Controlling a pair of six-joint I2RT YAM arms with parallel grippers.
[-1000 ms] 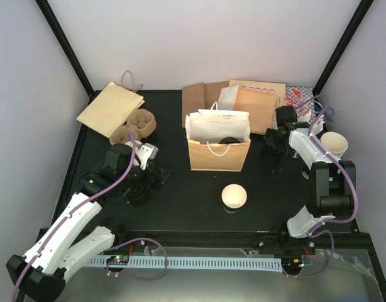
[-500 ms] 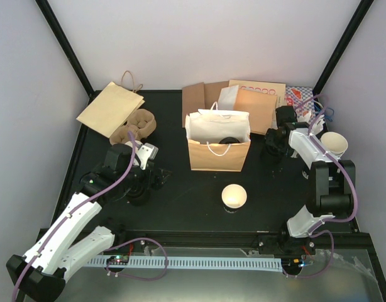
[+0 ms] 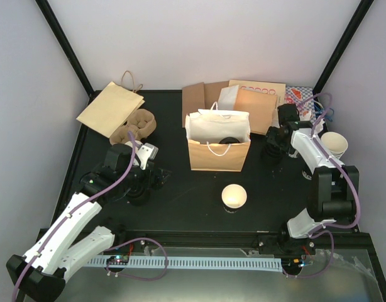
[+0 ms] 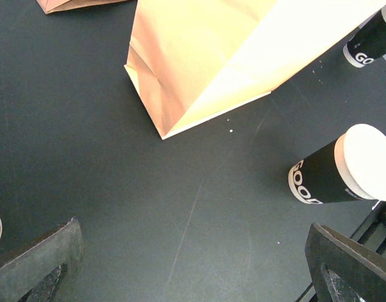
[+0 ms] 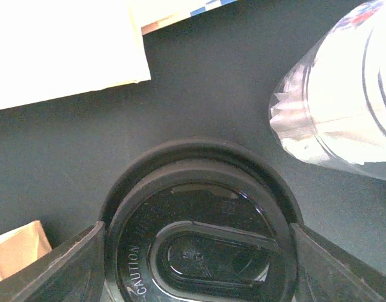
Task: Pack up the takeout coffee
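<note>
- The step in hand looks like the pick-up of a coffee: the right hand (image 5: 198, 233) is down over the lidded coffee cup (image 5: 199, 258), which stands on the table (image 3: 180, 207) towards its far right corner, just right of the paper bag (image 3: 218, 156).
- In the right wrist view the two fingers (image 5: 61, 270) flank the black lid right at its rim. Whether they already press on it or only bracket it cannot be told.
- A wrapped stack (image 5: 334, 113) lies near the cup on its right, and a pale sheet lies beyond the cup towards the far edge. Neither touches the lid.
- The bag stands upright and open-mouthed at the middle of the table. A dark round shape (image 3: 229, 139) shows inside it and may be a lidded cup already packed, though that is not certain.
- The left hand (image 4: 193, 226) is wide open and empty above bare table on the left side, with the bag's corner ahead of it.
- A pale-topped cup with a black printed wall (image 4: 344, 170) stands near the front edge, apart from the bag.
- The next move probably calls for a firm squeeze at the lid, then a straight lift clear of the wrapped stack. After that the cup has to travel left over the bag's mouth and go down upright.
</note>
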